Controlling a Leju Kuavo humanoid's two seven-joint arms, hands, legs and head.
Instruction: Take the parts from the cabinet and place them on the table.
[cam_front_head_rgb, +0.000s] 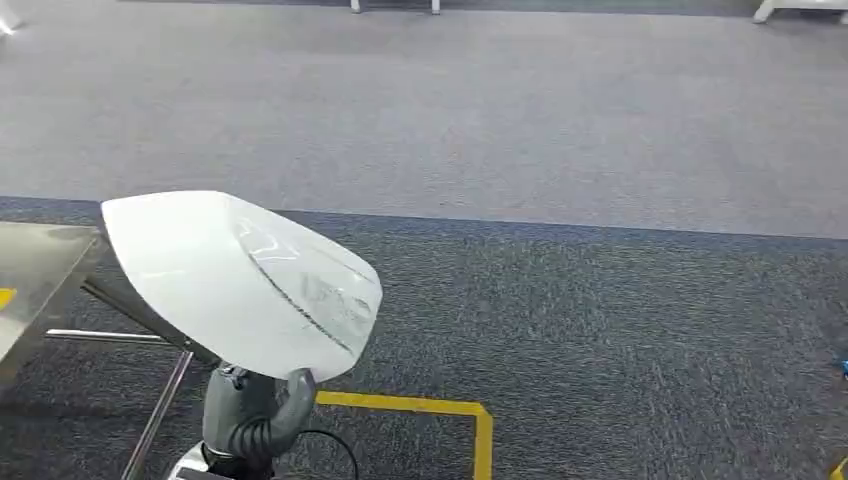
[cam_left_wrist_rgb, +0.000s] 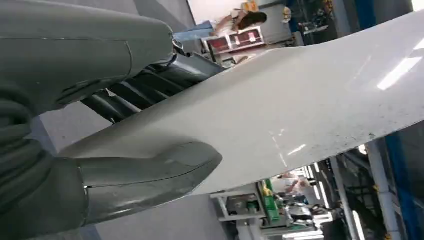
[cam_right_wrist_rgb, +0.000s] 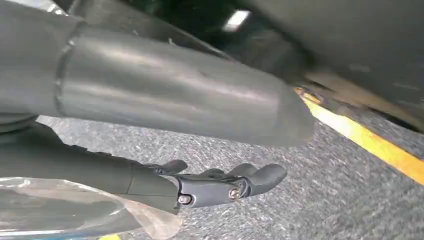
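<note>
The white part (cam_front_head_rgb: 240, 280), a broad curved shell with a glossy face, is up in the air, carried by the left robot hand (cam_front_head_rgb: 255, 405). The hand holds it from underneath at its near edge: in the left wrist view the thick grey thumb (cam_left_wrist_rgb: 150, 172) lies pressed along one face of the shell while the dark fingers (cam_left_wrist_rgb: 145, 90) reach behind the other, so the shell is pinched between them. From the hand the shell fans up and away, its long axis slanting from far left down to near right in the head view.

The desk (cam_front_head_rgb: 35, 265), a bare metal top on thin legs, sits off to the robot's left, and the shell's left tip overlaps its corner in the head view; how high above it I cannot tell. So the carrying hand is the one on the desk's side, and setting the shell down looks to call for a swing to the left.

The right robot hand (cam_right_wrist_rgb: 220, 182) hangs low over the grey carpet (cam_front_head_rgb: 600, 330) with its fingers loosely curled and nothing in them, near a yellow floor line (cam_right_wrist_rgb: 370, 142).
</note>
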